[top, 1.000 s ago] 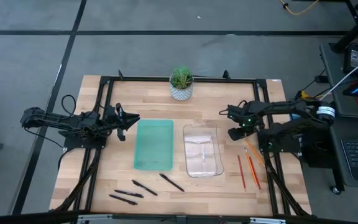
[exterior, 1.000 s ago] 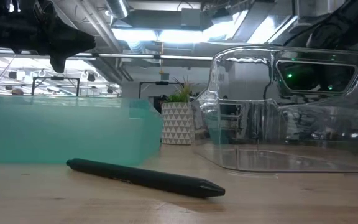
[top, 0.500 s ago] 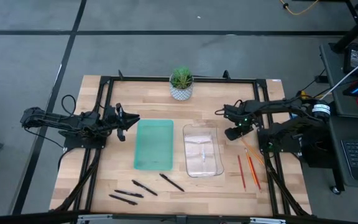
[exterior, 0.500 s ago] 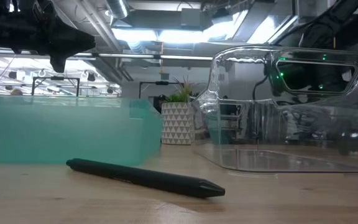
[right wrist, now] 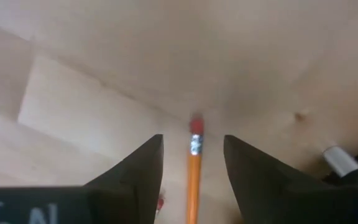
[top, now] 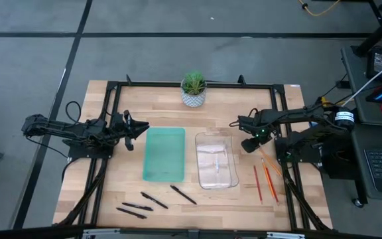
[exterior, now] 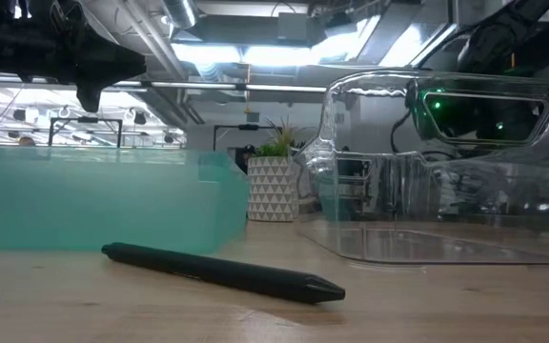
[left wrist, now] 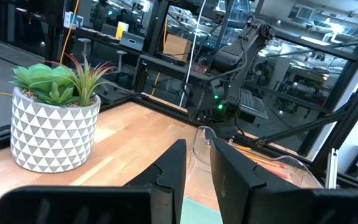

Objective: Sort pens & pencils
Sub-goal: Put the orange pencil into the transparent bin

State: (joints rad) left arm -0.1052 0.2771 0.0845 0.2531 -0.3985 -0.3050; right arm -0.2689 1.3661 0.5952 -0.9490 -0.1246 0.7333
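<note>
Overhead and wrist views of a wooden bench (top: 111, 186) with two trays at its centre: a green tray (top: 164, 154) and, just beside it toward the right arm, a clear tray (top: 216, 159). A potted plant (top: 193, 89) stands at the far edge, beyond the trays.

The four pens (top: 152, 201) lie on the bench at the near edge, in front of the green tray; one of them (exterior: 222, 272) lies flat in the foreground of the low view, before both trays. The four pencils (top: 266, 178) lie on the bench beside the clear tray, on the right arm's side, close together and roughly parallel, apart from the tray wall.

The right gripper (top: 249, 142) hangs over the bench between the clear tray and the far ends of the pencils. Its wrist view looks down on the bench: the jaws stand apart, one on each side of a pencil (right wrist: 193, 174) whose eraser end points away from the camera; neither jaw touches it there.

The left gripper (top: 140, 129) waits beside the far corner of the green tray, raised above the bench. Its jaws stand narrowly apart, with nothing between them.
</note>
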